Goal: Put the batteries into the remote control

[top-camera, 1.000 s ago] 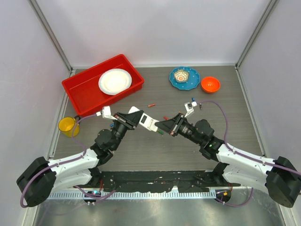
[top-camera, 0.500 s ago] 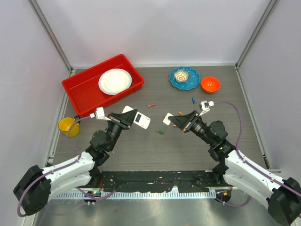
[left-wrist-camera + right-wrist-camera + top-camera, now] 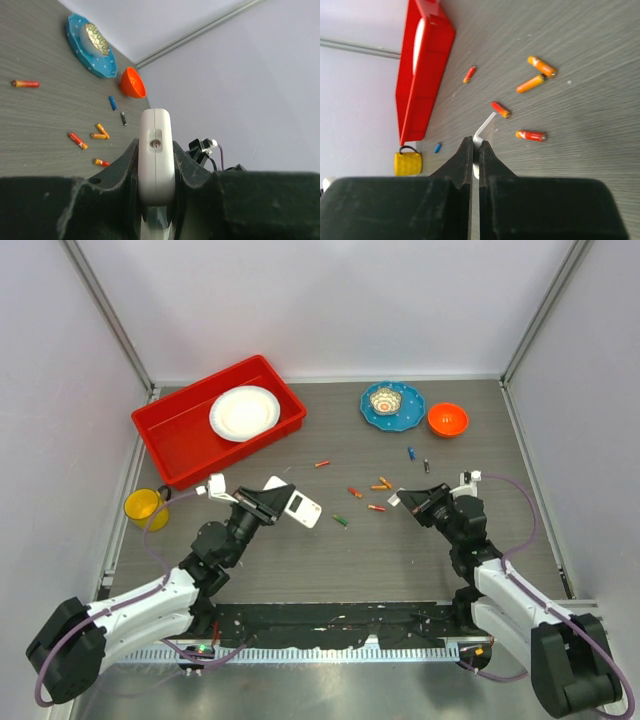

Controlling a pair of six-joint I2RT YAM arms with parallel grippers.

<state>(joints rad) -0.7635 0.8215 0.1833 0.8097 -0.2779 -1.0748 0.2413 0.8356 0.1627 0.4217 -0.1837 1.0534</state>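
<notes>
The left fingers (image 3: 122,170) are clamping the remote control (image 3: 156,150) by its two flat faces, holding it roughly flat above the table (image 3: 400,560), with its end poking out past the fingertips. The right fingers (image 3: 462,160) are pressing almost flat together, pinching a thin white flat piece (image 3: 486,126) that is sticking out just beyond their tips; what the piece is cannot be told.

The batteries (image 3: 354,492) are lying loose on the table, none of them touching either pair of fingers. Four red-orange ones and a green one (image 3: 340,521) are sitting in the open stretch between the two pairs of fingers, the green one lying nearer the left fingers. Another red-orange one (image 3: 321,464) is lying farther out, beyond the tip of the remote control. A blue one (image 3: 411,452) and a dark one (image 3: 426,465) are resting side by side a little past the right fingers.

Well beyond the left fingers a red tray (image 3: 185,440) is carrying a white plate (image 3: 244,412), and a yellow cup (image 3: 143,507) is standing off to their outer side. Well beyond the right fingers a blue plate (image 3: 408,405) and an orange bowl (image 3: 447,419) are sitting near each other.
</notes>
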